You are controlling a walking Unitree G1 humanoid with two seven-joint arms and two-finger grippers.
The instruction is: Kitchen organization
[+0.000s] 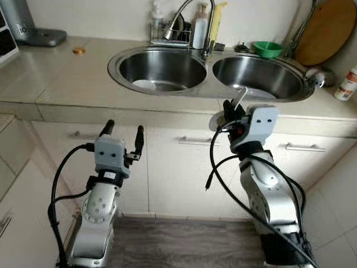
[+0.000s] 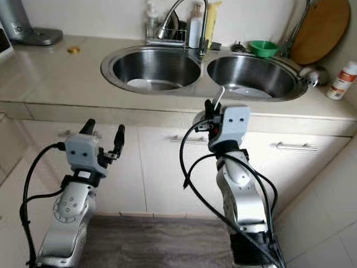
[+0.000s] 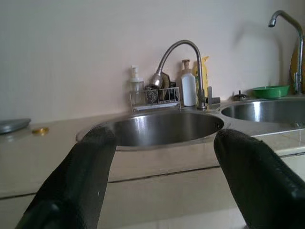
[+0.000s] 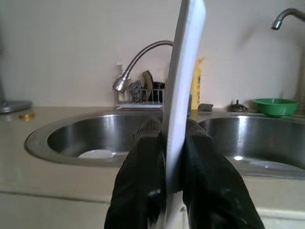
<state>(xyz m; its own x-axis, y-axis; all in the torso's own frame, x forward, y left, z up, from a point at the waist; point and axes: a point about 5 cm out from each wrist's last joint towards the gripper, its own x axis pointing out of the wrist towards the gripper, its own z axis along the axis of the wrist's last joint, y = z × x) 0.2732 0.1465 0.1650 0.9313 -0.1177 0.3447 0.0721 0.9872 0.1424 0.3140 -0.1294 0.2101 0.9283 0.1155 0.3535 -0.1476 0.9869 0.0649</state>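
My right gripper (image 1: 231, 110) is raised in front of the counter edge, below the right sink basin (image 1: 279, 84), and is shut on a white utensil (image 4: 183, 71) held by its handle. The handle (image 1: 240, 99) sticks up past the fingers (image 4: 143, 162). My left gripper (image 1: 124, 129) stands open and empty lower down, in front of the cabinet doors under the left basin (image 1: 184, 61). A white plate (image 1: 145, 85) lies in the left basin, and something pale (image 1: 257, 92) lies in the right one.
Behind the sinks stand a faucet (image 1: 184, 14), a rack with soap bottles (image 1: 199, 28), a green bowl (image 1: 268, 48) and a round wooden board (image 1: 326, 30). A white bottle (image 1: 347, 84) is at the right, an appliance base (image 1: 42, 36) and a gold lid (image 1: 78, 51) at the left.
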